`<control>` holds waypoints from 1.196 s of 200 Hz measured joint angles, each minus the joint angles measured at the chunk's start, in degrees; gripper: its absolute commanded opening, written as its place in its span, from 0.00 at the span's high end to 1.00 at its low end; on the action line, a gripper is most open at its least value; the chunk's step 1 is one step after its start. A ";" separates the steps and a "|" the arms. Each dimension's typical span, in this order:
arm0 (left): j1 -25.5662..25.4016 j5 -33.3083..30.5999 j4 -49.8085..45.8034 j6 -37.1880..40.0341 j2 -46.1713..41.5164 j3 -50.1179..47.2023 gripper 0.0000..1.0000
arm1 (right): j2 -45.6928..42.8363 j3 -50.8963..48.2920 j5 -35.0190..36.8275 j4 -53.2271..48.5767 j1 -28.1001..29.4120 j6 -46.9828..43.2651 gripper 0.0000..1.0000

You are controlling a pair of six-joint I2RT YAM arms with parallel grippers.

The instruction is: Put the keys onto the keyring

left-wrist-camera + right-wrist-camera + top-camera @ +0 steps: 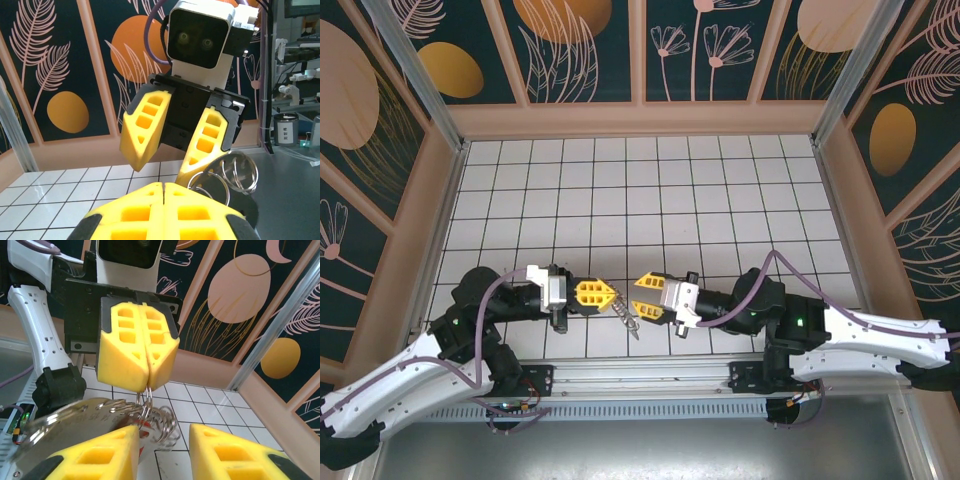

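Both arms meet high over the tabletop (650, 190), close to its near edge and about midway between its left and right edges, tips facing each other. My left gripper (608, 295) has its yellow fingers pressed flat together. In the right wrist view a thin wire loop comes out from between their tips, so it is pinching the keyring (159, 422). The ring's coils and small metal pieces dangle below those tips, well above the tiles. From the top camera the cluster hangs between the two grippers, a little toward the near edge. My right gripper (638, 298) is spread, with a clear gap between its two fingers (100, 455) and nothing clamped in that gap. The rings sit just in front of its tips. A broad flat silver piece (75, 417) lies across the top of the finger on the left of the right wrist view, blurred, and I can't tell what it is. A small red patch under the coils looks like the key (144, 432) head. I can't tell whether it is threaded on the ring. In the left wrist view the rings show just beside the right gripper's lower finger.
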 measured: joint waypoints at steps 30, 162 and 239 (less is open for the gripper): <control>0.00 0.74 0.00 0.00 0.72 0.00 1.00 | 1.42 -0.02 -0.28 -0.02 0.00 0.00 0.66; 0.00 1.44 -0.42 0.02 1.07 0.00 1.00 | 3.72 -0.31 -2.49 1.01 0.00 1.77 0.87; 0.00 1.33 -0.92 0.04 0.55 0.00 1.00 | 3.89 -0.31 -0.76 1.27 0.02 2.08 0.88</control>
